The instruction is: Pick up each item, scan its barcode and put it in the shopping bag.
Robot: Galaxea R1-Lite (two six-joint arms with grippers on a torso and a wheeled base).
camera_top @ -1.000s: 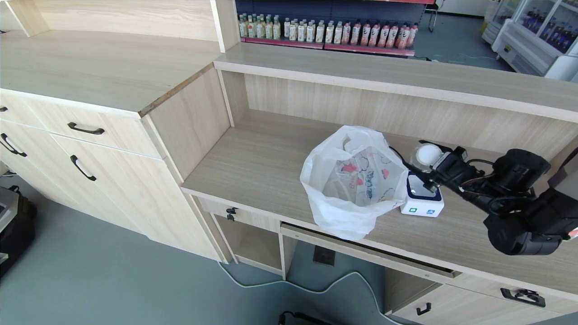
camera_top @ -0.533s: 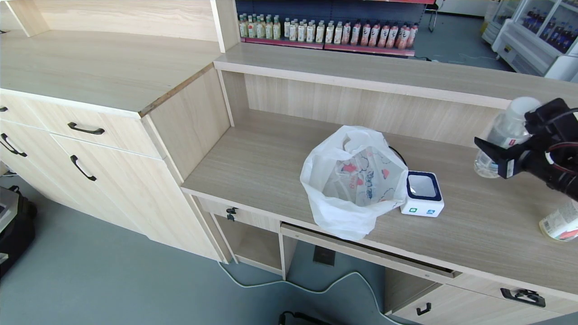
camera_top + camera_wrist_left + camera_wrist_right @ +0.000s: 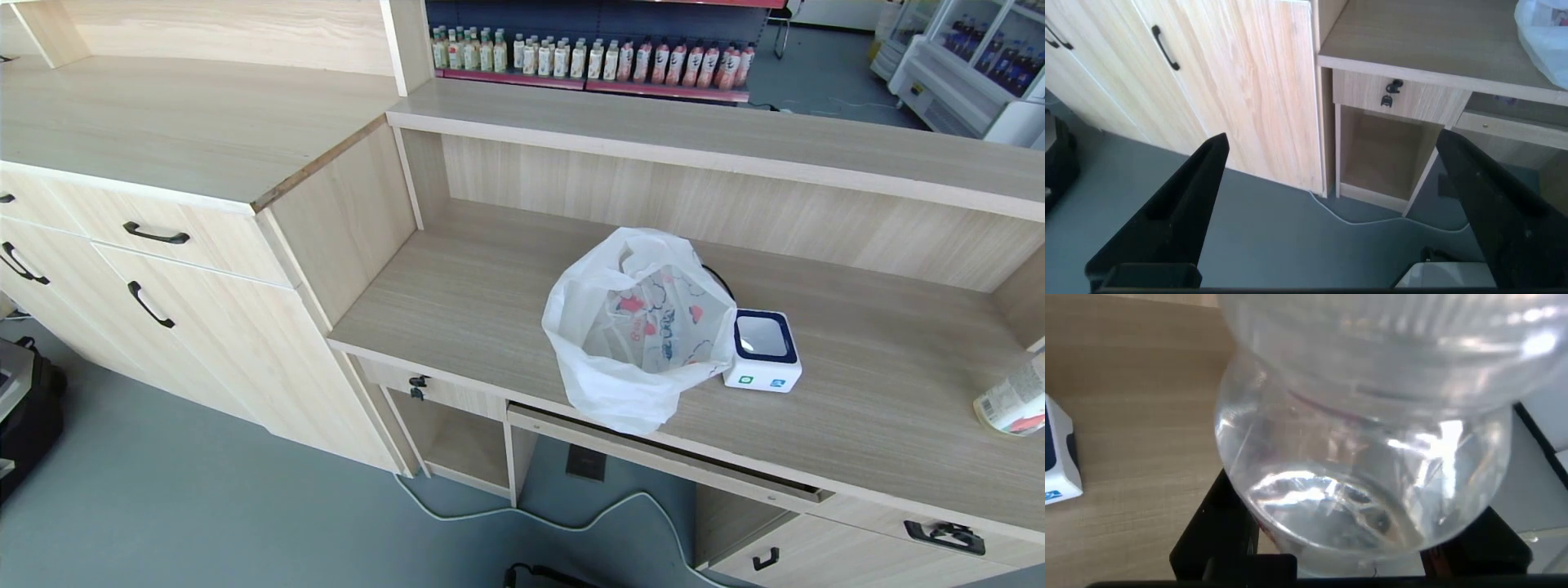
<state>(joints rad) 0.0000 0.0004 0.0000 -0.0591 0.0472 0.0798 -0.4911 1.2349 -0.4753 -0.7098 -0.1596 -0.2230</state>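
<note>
the clear plastic bottle (image 3: 1355, 457) is being pinched by the right claw (image 3: 1355, 543) well to the right of the white square scanner (image 3: 763, 363), at three o'clock of the white plastic bag (image 3: 596, 384). being smooth, it could be dropped.

- A pale wood-grain worktop (image 3: 482, 302) sits recessed under a higher counter ledge (image 3: 735, 135).
- Against the worktop's left edge stands a taller cabinet (image 3: 188, 155) with black handles (image 3: 155, 235).
- Below the front edge is an open niche (image 3: 457, 441).
- The floor (image 3: 204, 506) is grey-blue, and a pale cable (image 3: 571, 516) lies across it.
- Beyond the ledge are a store shelf of bottles (image 3: 596, 59) and glass-fronted coolers (image 3: 971, 61).
</note>
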